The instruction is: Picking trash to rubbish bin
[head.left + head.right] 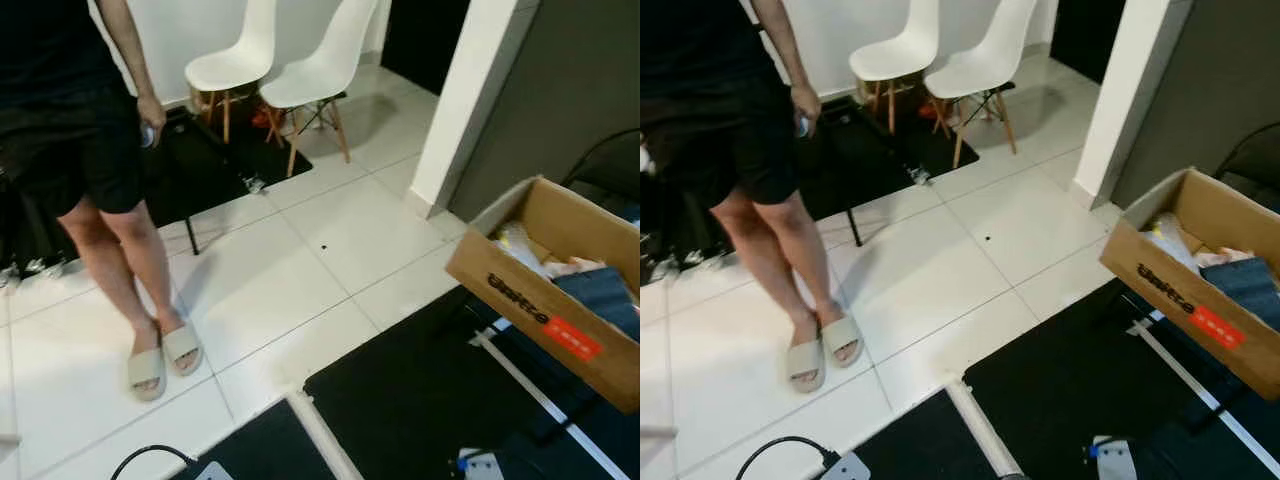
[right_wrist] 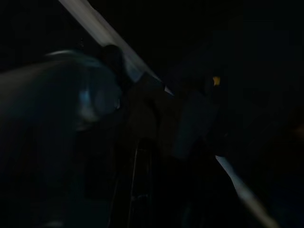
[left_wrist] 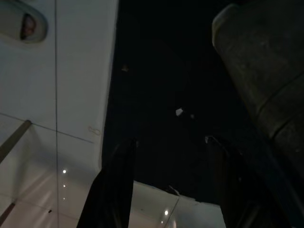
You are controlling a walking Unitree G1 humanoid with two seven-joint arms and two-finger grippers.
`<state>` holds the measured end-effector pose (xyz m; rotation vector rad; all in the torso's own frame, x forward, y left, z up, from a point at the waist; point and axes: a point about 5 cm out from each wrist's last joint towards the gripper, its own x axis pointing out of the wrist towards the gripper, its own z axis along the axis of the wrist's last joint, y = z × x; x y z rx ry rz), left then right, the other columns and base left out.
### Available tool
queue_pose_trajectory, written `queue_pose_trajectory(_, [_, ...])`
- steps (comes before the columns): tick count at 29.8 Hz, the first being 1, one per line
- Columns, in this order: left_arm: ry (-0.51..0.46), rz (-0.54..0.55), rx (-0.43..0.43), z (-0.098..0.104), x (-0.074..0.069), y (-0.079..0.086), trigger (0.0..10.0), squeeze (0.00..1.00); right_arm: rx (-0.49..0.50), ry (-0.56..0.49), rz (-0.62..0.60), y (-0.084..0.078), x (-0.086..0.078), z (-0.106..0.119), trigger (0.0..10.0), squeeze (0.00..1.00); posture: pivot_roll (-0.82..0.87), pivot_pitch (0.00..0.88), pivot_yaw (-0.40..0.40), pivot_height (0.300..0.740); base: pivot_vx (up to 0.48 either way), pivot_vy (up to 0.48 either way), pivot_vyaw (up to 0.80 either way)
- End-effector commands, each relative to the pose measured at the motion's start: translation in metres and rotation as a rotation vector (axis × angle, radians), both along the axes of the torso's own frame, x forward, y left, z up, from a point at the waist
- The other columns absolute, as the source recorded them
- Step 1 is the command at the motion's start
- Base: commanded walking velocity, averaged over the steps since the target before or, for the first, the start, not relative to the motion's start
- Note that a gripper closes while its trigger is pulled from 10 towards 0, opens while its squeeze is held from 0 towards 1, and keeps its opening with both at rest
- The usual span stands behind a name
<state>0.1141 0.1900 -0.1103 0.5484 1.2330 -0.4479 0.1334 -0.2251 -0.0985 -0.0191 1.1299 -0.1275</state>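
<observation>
From my remote station, the cardboard box [image 1: 560, 290] holding crumpled paper and other scraps sits at the robot's right raised above a black mat [image 1: 420, 390], while the left gripper [image 3: 171, 156] hangs low over dark flooring beside white tiles [image 1: 300, 260], well apart from the box; its two black fingers [image 3: 116, 185] are spread wide with nothing between them, and a small pale scrap [image 3: 179, 112] lies on the dark floor beyond their tips. The right wrist view is almost black, so I cannot tell how that gripper's fingers are set. A person [image 1: 80, 130] in black shorts and pale slides [image 1: 163, 358] stands on the tiles at left, head cut off by the frame, holding a small object I cannot identify; two white chairs [image 1: 285, 60] stand behind
</observation>
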Motion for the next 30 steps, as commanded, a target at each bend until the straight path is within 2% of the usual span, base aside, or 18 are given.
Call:
queue_pose_trajectory(1, [0.039,-0.013,-0.051,-0.004,-0.01,-0.015,10.0,0.0,-0.011,-0.004,-0.045,-0.006,-0.001,0.001,10.0,0.0,0.05,0.107,0.025,0.74,0.0,0.0,-0.8])
queue_pose_trajectory(4, [0.036,-0.01,-0.05,-0.004,-0.009,-0.015,10.0,0.0,-0.01,-0.038,-0.068,-0.009,0.008,0.005,10.0,0.0,0.05,0.107,0.025,0.74,0.0,0.0,-0.8])
queue_pose_trajectory(6, [0.025,0.014,-0.049,-0.003,-0.007,-0.014,10.0,0.0,-0.009,-0.114,-0.108,-0.013,0.027,0.014,10.0,0.0,0.05,0.107,0.025,0.74,0.0,0.0,-0.8])
queue_pose_trajectory(7, [0.025,0.014,-0.049,-0.003,-0.007,-0.014,10.0,0.0,-0.009,-0.114,-0.108,-0.013,0.027,0.014,10.0,0.0,0.05,0.107,0.025,0.74,0.0,0.0,-0.8])
queue_pose_trajectory(9, [0.012,0.025,-0.038,-0.002,-0.004,-0.01,10.0,0.0,0.002,-0.222,-0.12,-0.016,0.056,0.028,10.0,0.0,0.04,0.114,0.028,0.74,0.0,0.0,-0.8])
queue_pose_trajectory(14, [-0.023,0.093,-0.041,0.0,0.003,-0.005,10.0,0.0,0.047,-0.379,-0.109,-0.014,0.097,0.053,10.0,0.0,0.04,0.113,0.028,0.74,0.0,0.0,-0.8])
queue_pose_trajectory(15, [-0.045,0.129,-0.035,0.002,0.006,-0.001,10.0,0.0,0.08,-0.449,-0.103,-0.012,0.113,0.064,10.0,0.0,0.04,0.113,0.028,0.74,0.0,0.0,-0.8])
queue_pose_trajectory(16, [-0.06,0.157,-0.028,0.003,0.008,0.003,10.0,0.0,0.1,-0.49,-0.095,-0.009,0.123,0.072,10.0,0.0,0.05,0.112,0.026,0.74,0.0,0.0,-0.8])
queue_pose_trajectory(17, [-0.073,0.193,-0.021,0.004,0.01,0.006,10.0,0.0,0.116,-0.525,-0.085,-0.007,0.131,0.078,10.0,0.0,0.05,0.112,0.026,0.74,0.0,0.0,-0.8])
queue_pose_trajectory(18, [-0.073,0.193,-0.021,0.004,0.01,0.006,10.0,0.0,0.116,-0.525,-0.085,-0.007,0.131,0.078,10.0,0.0,0.05,0.112,0.026,0.74,0.0,0.0,-0.8])
queue_pose_trajectory(20, [-0.1,0.29,-0.014,0.006,0.013,0.015,10.0,0.0,0.142,-0.583,-0.074,-0.004,0.144,0.089,10.0,0.0,0.05,0.112,0.026,0.74,0.0,0.0,-0.8])
queue_pose_trajectory(22, [-0.153,0.442,-0.013,0.01,0.018,0.03,10.0,0.0,0.17,-0.644,-0.066,-0.001,0.157,0.101,10.0,0.0,0.05,0.112,0.025,0.74,0.0,0.0,-0.8])
queue_pose_trajectory(23, [-0.153,0.442,-0.013,0.01,0.018,0.03,10.0,0.0,0.17,-0.644,-0.066,-0.001,0.157,0.101,10.0,0.0,0.05,0.112,0.025,0.74,0.0,0.0,-0.8])
queue_pose_trajectory(24, [-0.176,0.493,-0.012,0.013,0.019,0.039,10.0,0.0,0.181,-0.667,-0.065,0.0,0.161,0.105,10.0,0.0,0.05,0.112,0.025,0.74,0.0,0.0,-0.8])
queue_pose_trajectory(25, [-0.234,0.577,-0.015,0.019,0.025,0.054,10.0,0.0,0.2,-0.705,-0.068,0.002,0.168,0.113,10.0,0.0,0.05,0.112,0.025,0.74,0.0,0.0,-0.8])
queue_pose_trajectory(27, [-0.325,0.667,-0.008,0.029,0.037,0.071,10.0,0.0,0.217,-0.746,-0.071,0.003,0.176,0.122,10.0,0.0,0.05,0.112,0.025,0.74,0.0,0.0,-0.8])
queue_pose_trajectory(29, [-0.349,0.687,-0.005,0.032,0.04,0.076,10.0,0.0,0.22,-0.756,-0.071,0.003,0.178,0.124,10.0,0.0,0.05,0.112,0.025,0.74,0.0,0.0,-0.8])
queue_pose_trajectory(30, [-0.438,0.772,-0.001,0.044,0.053,0.092,10.0,0.0,0.223,-0.776,-0.068,0.004,0.182,0.129,10.0,0.0,0.05,0.112,0.025,0.74,0.0,0.0,-0.8])
